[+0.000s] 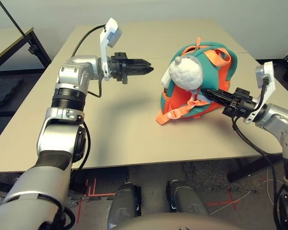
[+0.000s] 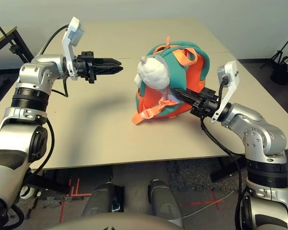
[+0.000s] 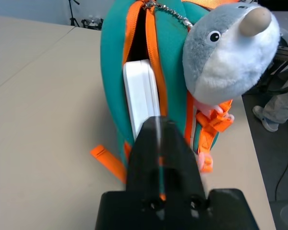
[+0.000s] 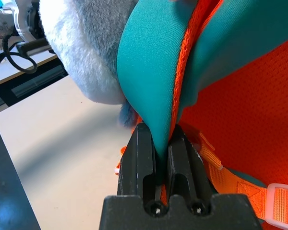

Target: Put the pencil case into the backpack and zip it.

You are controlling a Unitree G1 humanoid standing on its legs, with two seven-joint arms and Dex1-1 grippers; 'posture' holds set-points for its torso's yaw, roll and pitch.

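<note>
One backpack (image 1: pixel 201 81) on desk (image 1: pixel 125 120), zipper open, pencil case (image 3: pixel 141 96) lodged inside the gap, right pincer (image 4: pixel 156 158) clamped on backpack's teal edge, left pincer (image 1: pixel 146 68) closed, empty, well apart from it.

- One backpack (image 1: pixel 216 72), teal and orange
- One white pencil case (image 3: pixel 141 96)
- One grey-white plush toy (image 1: pixel 186 73)
- Two tables (image 1: pixel 115 120)
- Two grippers: left gripper (image 1: pixel 146 67), right gripper (image 1: pixel 206 92)
- One person's legs (image 3: pixel 278 103)

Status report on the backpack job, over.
Left gripper shut, empty, clear of backpack. Right gripper shut on backpack's teal edge. Pencil case partly inside, opening unzipped. Plush toy dangles near zipper.
</note>
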